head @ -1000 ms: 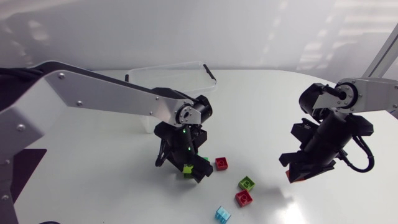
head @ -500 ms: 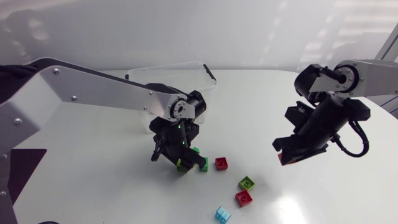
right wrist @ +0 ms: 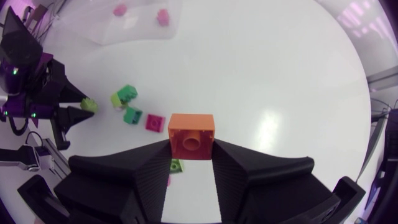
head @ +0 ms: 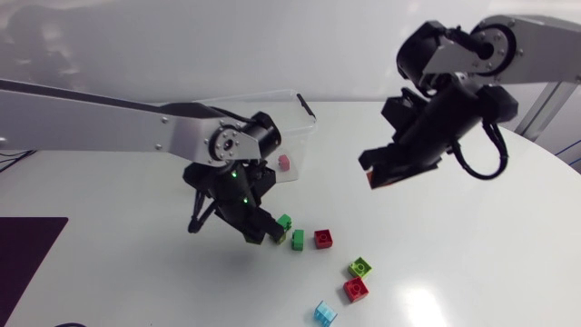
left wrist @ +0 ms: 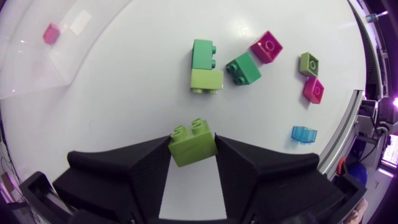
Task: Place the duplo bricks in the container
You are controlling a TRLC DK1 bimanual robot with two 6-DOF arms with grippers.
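Clear plastic for the container, set toward the far side of the bench in the head view, with one pink brick showing through its wall. Just in front of it, low over the bench, the left tool. Well off to the side and raised, the right tool, closed on an orange brick. Looks the shorter trip for the left arm, up and back over the near wall, and a longer carry across for the right. Beside the left tool lie a green brick and a red brick, with more loose ones further out. From the left wrist view: both fingers pressed against a lime brick, studs pointing away from the wrist, long axis spanning finger to finger. Places the container ahead and off to one side, not under the tool. From the right wrist view: orange brick clamped between the fingers, hollow underside towards the camera. Puts the container far ahead past the loose bricks, and shows a second pink brick near the first inside it.
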